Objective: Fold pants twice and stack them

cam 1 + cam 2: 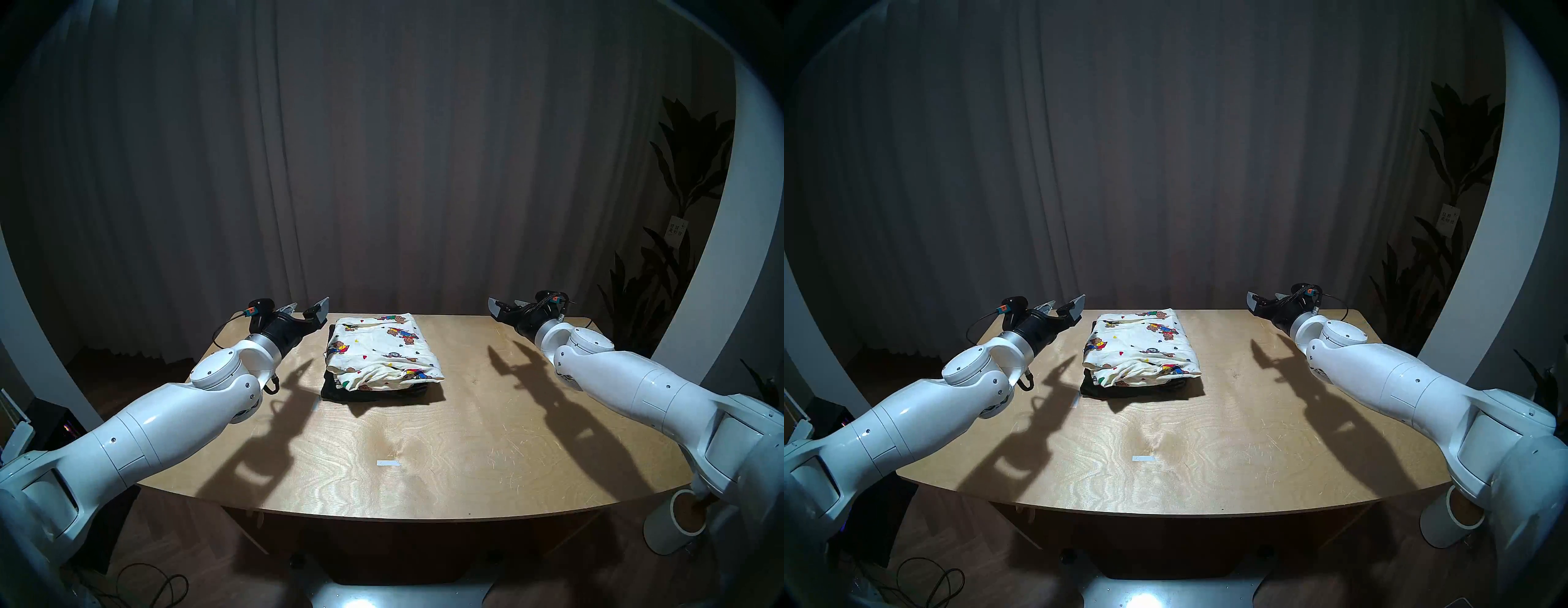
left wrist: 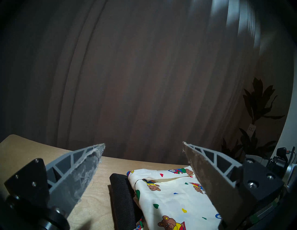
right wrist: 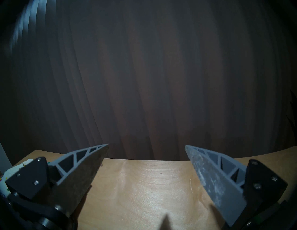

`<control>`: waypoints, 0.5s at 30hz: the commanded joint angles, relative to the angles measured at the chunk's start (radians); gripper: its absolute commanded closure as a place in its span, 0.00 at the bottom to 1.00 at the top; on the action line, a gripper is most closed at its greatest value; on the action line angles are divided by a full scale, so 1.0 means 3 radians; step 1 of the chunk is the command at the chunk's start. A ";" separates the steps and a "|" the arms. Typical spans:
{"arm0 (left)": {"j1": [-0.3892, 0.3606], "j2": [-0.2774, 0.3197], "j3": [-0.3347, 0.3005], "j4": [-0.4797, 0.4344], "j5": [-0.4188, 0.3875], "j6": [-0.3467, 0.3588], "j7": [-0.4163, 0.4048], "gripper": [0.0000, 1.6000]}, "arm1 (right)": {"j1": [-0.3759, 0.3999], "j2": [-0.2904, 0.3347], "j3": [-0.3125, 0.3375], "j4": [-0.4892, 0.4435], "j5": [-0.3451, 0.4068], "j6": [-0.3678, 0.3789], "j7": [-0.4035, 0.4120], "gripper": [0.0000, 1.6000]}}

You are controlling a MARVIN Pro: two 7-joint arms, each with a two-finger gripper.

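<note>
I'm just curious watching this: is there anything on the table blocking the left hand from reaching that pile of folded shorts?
Nothing visible. Only bare table lies between the open left hand and the teddy-bear shorts, which lie on the black shorts.

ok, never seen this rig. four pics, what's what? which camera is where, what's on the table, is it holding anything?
It is a robot with two white arms, each ending in a two-fingered claw. The two wide pictures come from its head; the other two from cameras on each wrist, looking out between the fingers. On the pale wooden table lie cream teddy-bear-print shorts, folded, stacked on folded charcoal-black knit shorts. The left claw and right claw are both open and empty, raised on either side of the stack.
</note>
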 commanded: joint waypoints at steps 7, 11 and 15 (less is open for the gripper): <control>-0.0339 -0.0186 0.0026 0.0184 0.0202 0.0364 0.0331 0.00 | 0.0292 -0.0507 -0.0053 0.0618 -0.0378 -0.0344 -0.0123 0.00; -0.0355 -0.0239 0.0036 0.0237 0.0252 0.0421 0.0481 0.00 | 0.0321 -0.0634 -0.0067 0.0849 -0.0464 -0.0466 -0.0158 0.00; -0.0336 -0.0305 0.0046 0.0254 0.0348 0.0382 0.0706 0.00 | 0.0329 -0.0767 -0.0044 0.1125 -0.0506 -0.0660 -0.0168 0.00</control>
